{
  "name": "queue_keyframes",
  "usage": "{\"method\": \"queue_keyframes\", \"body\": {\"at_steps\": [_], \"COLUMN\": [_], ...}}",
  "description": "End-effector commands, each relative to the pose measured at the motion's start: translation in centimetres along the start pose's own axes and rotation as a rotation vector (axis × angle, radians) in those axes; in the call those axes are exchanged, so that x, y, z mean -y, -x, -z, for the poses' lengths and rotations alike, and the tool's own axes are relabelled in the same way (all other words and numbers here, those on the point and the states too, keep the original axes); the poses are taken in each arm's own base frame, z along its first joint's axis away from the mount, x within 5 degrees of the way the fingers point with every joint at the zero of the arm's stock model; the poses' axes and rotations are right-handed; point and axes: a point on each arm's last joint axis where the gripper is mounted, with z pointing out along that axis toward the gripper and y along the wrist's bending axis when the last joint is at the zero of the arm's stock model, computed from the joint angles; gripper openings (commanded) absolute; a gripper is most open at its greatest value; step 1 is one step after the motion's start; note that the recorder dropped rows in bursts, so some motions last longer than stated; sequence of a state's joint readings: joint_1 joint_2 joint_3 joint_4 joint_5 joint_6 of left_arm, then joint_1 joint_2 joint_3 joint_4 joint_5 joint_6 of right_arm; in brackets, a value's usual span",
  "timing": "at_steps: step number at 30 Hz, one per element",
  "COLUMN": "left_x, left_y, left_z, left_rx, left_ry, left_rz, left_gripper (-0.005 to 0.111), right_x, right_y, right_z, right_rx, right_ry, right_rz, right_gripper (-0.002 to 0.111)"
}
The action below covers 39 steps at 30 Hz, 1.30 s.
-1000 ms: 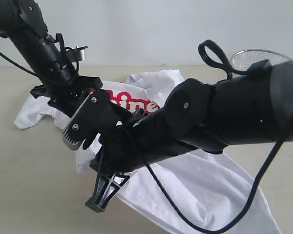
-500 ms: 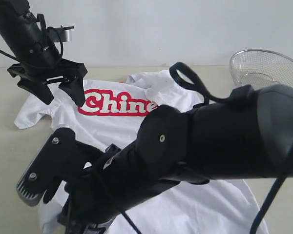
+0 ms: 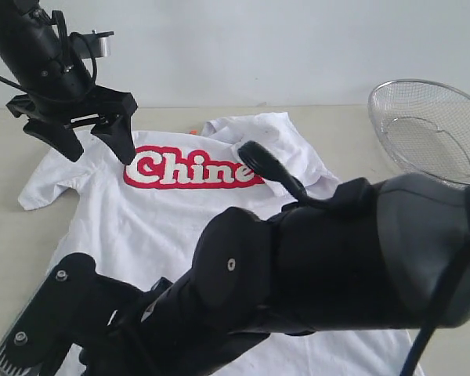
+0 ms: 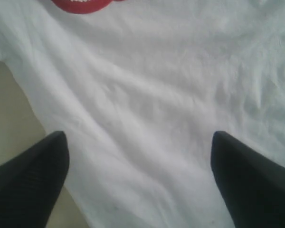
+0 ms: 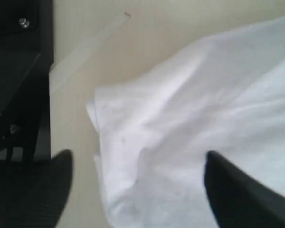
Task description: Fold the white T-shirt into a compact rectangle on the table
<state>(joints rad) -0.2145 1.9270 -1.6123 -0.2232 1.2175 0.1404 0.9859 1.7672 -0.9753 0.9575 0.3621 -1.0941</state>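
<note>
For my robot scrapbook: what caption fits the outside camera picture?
Left gripper hovers open over the T-shirt spread on the table, basket at the far right, right arm filling the front.

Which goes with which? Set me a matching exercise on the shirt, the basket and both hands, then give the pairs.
Things:
1. white T-shirt
2. wire-mesh basket
3. left hand
4. right hand

States or places:
A. open, over a shirt edge beside bare table
B. lying spread out, print up
C. open, hanging by the red lettering
D. on the right of the exterior view, off the shirt

Pairs: 1-B; 2-D; 3-C; 4-A
</note>
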Motion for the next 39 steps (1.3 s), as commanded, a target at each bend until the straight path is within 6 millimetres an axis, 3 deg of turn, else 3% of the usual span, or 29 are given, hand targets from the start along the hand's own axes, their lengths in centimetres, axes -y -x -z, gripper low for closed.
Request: {"method": "queue_keyframes", "body": {"at_steps": [1,7,11,13,14,22,24,29,30,34,39], "left_x": [0.1,0.1,0.1,0.2,0.4,1.5,1.4,1.0,0.8,0.3,-0.9], "left_y": [-0.1,-0.1,-0.1,-0.1,-0.2,-2.0,-2.0,-1.1,-0.8,0.3,1.1], "left_z": [0.6,0.6,0.6,0.5,0.3,-2.6,-3.0,-3.1,-3.1,-3.9,-7.3], "left_rx": [0.012,0.012,0.012,0.012,0.007,-0.058,-0.034,0.065,0.100,0.190,0.185], "left_ry": [-0.003,-0.003,-0.003,-0.021,-0.043,-0.238,-0.229,-0.179,-0.164,-0.125,-0.104], "left_rz": [0.015,0.015,0.015,0.022,0.022,-0.043,-0.029,-0.028,-0.029,-0.013,0.022], "left_gripper": [0.077,0.076,0.075,0.075,0.075,0.072,0.060,0.011,0.005,0.005,0.005], "right_x": [0.0,2.2,6.2,8.8,9.8,18.3,20.1,25.7,26.9,30.3,32.8], "right_y": [0.1,1.4,0.2,-0.8,-1.3,-6.4,-6.6,-6.0,-5.9,-5.5,-5.7], "right_z": [-0.1,2.5,4.2,5.4,5.9,10.6,11.6,13.7,13.7,11.8,8.8], "right_rx": [0.004,0.121,0.117,0.113,0.114,0.137,0.148,0.190,0.183,0.136,0.121], "right_ry": [-0.001,-0.132,-0.179,-0.204,-0.216,-0.349,-0.354,-0.394,-0.401,-0.336,-0.299], "right_rz": [-0.051,-0.131,-0.273,-0.366,-0.405,-0.683,-0.702,-0.747,-0.754,-0.763,-0.781], "right_gripper": [0.073,0.042,0.020,0.002,0.000,0.000,0.000,0.000,0.000,0.000,0.000]}}
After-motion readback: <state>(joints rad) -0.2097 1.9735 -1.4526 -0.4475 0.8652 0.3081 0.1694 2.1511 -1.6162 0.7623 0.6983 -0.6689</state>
